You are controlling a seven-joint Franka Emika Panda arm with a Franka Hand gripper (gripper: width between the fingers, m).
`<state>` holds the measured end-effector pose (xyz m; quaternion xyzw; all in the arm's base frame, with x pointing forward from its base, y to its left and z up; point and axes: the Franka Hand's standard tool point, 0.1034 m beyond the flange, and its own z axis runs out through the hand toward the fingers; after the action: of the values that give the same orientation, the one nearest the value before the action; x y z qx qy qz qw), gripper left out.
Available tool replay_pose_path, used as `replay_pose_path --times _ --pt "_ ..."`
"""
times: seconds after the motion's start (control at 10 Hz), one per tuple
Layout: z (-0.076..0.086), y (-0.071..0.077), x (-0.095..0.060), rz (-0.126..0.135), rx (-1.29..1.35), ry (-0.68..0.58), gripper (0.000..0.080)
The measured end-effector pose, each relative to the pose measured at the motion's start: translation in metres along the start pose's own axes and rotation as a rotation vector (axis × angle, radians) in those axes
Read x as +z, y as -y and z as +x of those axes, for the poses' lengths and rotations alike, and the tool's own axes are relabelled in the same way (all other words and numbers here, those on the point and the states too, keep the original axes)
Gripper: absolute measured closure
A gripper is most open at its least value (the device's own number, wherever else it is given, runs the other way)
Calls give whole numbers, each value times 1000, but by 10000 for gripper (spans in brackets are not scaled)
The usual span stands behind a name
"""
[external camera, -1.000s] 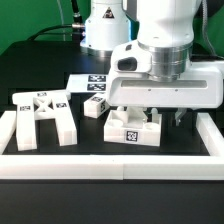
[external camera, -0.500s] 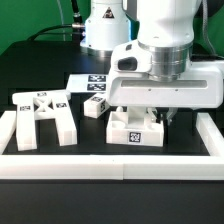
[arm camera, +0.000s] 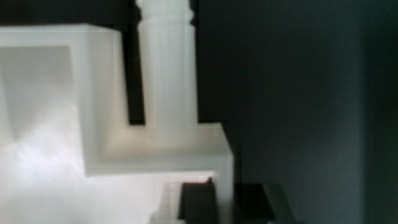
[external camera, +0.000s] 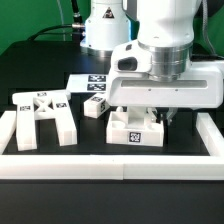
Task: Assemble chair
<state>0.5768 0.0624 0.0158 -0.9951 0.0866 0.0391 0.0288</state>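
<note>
My gripper (external camera: 158, 116) hangs low over the right end of a blocky white chair part (external camera: 130, 131) with a marker tag on its front, near the front wall. The fingers stand close together, closed on the part's raised right edge. In the wrist view the two dark fingertips (arm camera: 201, 205) straddle the edge of the white part (arm camera: 107, 130), with only a narrow gap between them; a white post (arm camera: 160, 60) runs away from it. The white leg frame (external camera: 40, 115) lies at the exterior view's left. A small tagged block (external camera: 97, 106) sits between them.
The marker board (external camera: 92, 82) lies flat behind the block. A low white border wall (external camera: 110, 165) runs along the front and both sides. The robot's base (external camera: 105, 30) stands at the back.
The gripper's fingers have drawn together at the right end of the tagged chair part since a second ago. That part has shifted slightly to the right; the other parts on the table have not moved.
</note>
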Motion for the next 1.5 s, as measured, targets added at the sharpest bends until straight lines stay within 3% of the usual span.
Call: replay_pose_path --times 0.4,0.5,1.0,1.5 --pt "22 29 0 10 -115 -32 767" --pt "29 33 -1 13 -135 -42 765" --pt "32 34 -1 14 -154 -47 765" --pt "53 56 -4 24 -174 -76 765"
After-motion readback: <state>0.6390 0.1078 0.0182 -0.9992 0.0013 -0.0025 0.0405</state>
